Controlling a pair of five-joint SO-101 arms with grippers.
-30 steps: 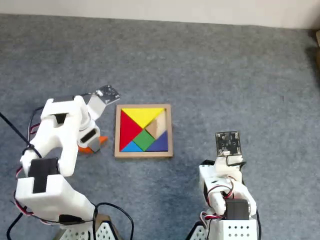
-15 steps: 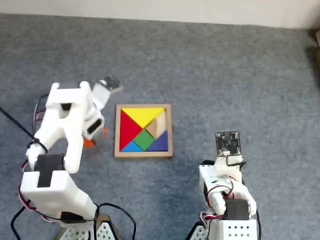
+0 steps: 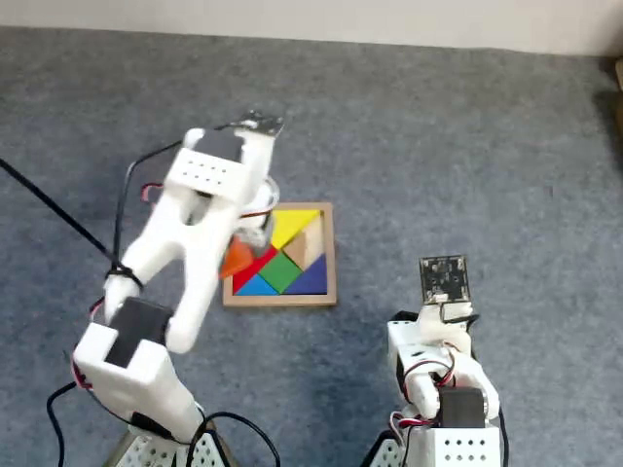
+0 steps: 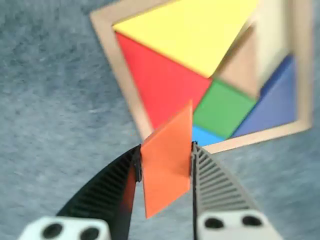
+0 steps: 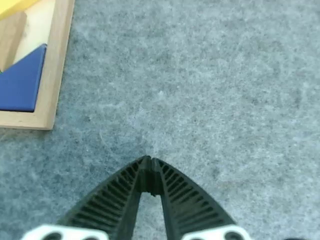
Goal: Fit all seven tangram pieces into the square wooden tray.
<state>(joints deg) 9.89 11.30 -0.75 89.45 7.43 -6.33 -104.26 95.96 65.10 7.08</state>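
The square wooden tray (image 3: 329, 255) lies mid-table holding yellow (image 3: 294, 223), red, green (image 3: 282, 269), light blue, dark blue (image 3: 311, 278) and wood-coloured pieces. My left gripper (image 4: 166, 152) is shut on an orange piece (image 4: 166, 172) and hangs over the tray's left edge (image 4: 122, 75); the orange piece (image 3: 236, 258) peeks out under the left arm in the high view. A pale bare patch (image 4: 272, 35) of tray floor lies beside the wood-coloured piece (image 4: 242, 65). My right gripper (image 5: 149, 167) is shut on nothing, low over the carpet right of the tray (image 5: 55, 65).
Grey carpet covers the table on all sides. The left arm (image 3: 195, 224) stretches over the tray's left part and hides some of it. The right arm's base (image 3: 443, 389) sits at the front right. Open carpet lies behind and right of the tray.
The left arm lifted the orange piece from the carpet left of the tray and swung right and back over the tray's left edge. The right arm has not moved.
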